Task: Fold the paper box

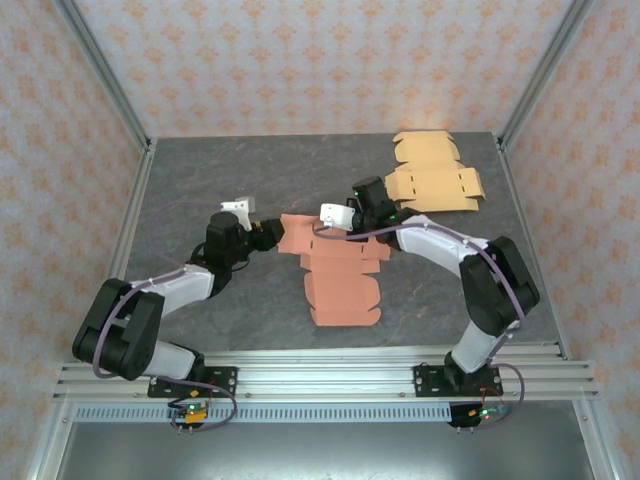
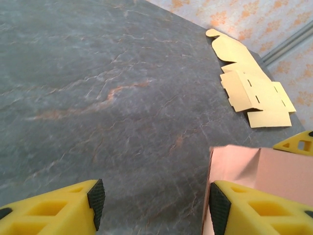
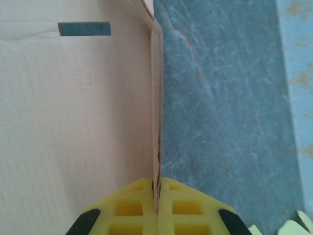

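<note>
Two flat boxes lie on the table (image 1: 200, 180): a pink box (image 1: 340, 275) in the middle and a tan box (image 1: 432, 172) at the back. The right gripper (image 3: 156, 188) pinches the pink box's raised flap (image 3: 156, 98). The left gripper (image 2: 156, 203) has its fingers spread wide, right by the pink box's edge.

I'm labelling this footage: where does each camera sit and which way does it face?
Top external: above and behind the bases, looking down on the table; both arms, left pincer, right pincer, pink blank, tan blank.
Left wrist: looks low across the table toward the tan blank; its open pincer at the bottom, pink blank beside one finger.
Right wrist: looks down a raised flap of the pink blank, pinched in its shut pincer.
Shared: the pink blank, in all three.
</note>
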You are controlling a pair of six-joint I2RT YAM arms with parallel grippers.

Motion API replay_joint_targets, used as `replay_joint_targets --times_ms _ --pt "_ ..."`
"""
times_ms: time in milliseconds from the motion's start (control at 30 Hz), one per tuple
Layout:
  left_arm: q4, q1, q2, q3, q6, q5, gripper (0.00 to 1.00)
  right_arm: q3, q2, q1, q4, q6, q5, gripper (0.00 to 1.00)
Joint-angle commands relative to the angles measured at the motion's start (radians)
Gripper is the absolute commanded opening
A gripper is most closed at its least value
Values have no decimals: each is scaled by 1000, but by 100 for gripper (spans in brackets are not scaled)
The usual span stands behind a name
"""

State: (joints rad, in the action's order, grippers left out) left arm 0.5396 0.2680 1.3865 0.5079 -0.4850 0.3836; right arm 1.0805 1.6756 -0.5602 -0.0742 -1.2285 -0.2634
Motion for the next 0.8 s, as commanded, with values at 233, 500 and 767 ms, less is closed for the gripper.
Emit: replay_joint_targets --times_ms 233,500,767 --pt "10 -20 -48 -8 -62 106 91 -68 -106 1 113 -87 41 0" --pt "65 -18 104 61 15 160 87 -81 -122 1 91 -71 -5 0" --pt "33 84 154 127 61 176 84 -134 -111 -12 153 -113 35 0"
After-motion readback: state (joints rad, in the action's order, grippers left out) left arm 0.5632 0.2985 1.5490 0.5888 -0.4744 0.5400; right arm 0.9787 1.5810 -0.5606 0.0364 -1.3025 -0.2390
